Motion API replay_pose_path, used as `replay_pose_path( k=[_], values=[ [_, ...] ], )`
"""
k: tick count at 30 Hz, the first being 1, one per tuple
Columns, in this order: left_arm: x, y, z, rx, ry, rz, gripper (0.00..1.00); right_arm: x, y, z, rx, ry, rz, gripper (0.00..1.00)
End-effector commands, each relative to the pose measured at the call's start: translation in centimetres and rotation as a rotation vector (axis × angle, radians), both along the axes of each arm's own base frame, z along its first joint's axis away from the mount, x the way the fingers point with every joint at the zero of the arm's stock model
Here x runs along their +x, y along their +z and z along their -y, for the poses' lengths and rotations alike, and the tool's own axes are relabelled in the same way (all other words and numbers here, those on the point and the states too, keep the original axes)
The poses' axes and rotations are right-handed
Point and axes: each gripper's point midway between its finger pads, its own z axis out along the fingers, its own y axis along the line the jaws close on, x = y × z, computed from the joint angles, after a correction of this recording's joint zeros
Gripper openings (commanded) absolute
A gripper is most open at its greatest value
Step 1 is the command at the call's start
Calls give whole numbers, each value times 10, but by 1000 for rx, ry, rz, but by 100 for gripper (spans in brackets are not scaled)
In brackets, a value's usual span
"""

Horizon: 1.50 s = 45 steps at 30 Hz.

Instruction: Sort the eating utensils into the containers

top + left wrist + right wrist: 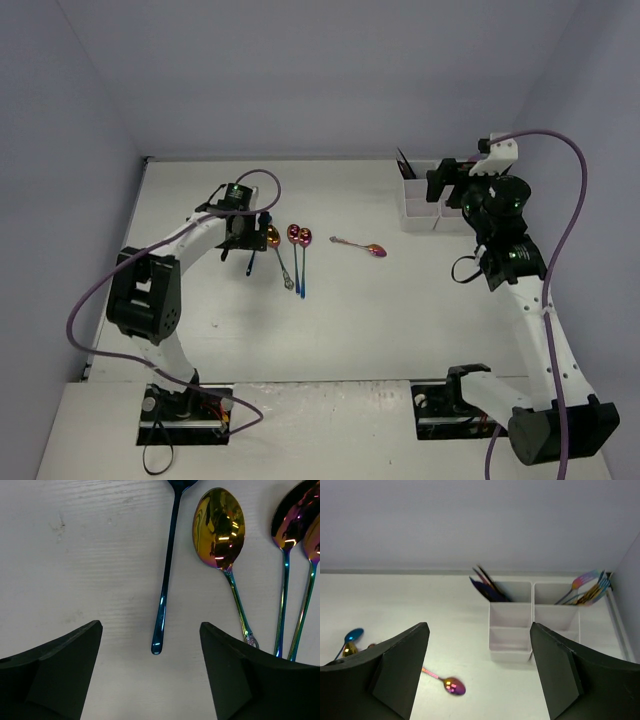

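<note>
Handle of the blue spoon (167, 570) lies on the table (75, 555) between the spread, empty jaws of the left gripper (150, 630), long axis running straight away from the wrist, making this arm the nearer. It looks slim and glossy, its head cropped, so it is probably a spoon. The right gripper (479, 630), also spread, faces the tray (510, 615).

We see a white table (400, 320) bearing four spoons (294, 235) side by side, a lone spoon (375, 250) to their right, and a tray (420, 215) at the far right.
</note>
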Motion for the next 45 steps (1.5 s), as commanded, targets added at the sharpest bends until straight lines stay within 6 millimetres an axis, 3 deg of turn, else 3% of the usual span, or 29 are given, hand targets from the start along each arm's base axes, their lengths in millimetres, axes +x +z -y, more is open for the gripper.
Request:
replay_pose_path(
  k=[1,7,12,14,18,22,28,31,35,37,42,45],
  values=[
    [28,5,13,-20,-23,19,71,-23,-17,-6,50,32,-48,79],
    [47,-15,14,19,-22,-11,57,-53,-27,-7,81,49,-67,80],
    [59,-25,9,69,-16,-18,40,-63,-31,-11,100,72,-73,80],
    [62,-30,7,85,-21,-24,31,-66,-33,-14,106,86,-88,80],
    [65,-29,4,110,-29,-16,0,-68,-30,-15,107,96,-86,81],
    [67,-11,6,100,-53,25,0,-67,-21,-24,117,144,-80,81],
    [60,65,20,5,-111,218,0,-62,-10,-54,210,289,-125,82],
    [46,123,48,-102,-215,379,0,-62,-3,-71,276,370,-155,82],
    [17,169,88,-202,-359,529,0,-59,12,-85,382,416,-191,82],
    [-7,199,117,-249,-455,620,0,-58,20,-93,426,444,-207,82],
    [-47,248,163,-356,-587,756,0,-57,27,-117,522,526,-279,81],
    [-63,264,184,-380,-653,792,0,-55,26,-130,532,562,-306,81]
  ],
)
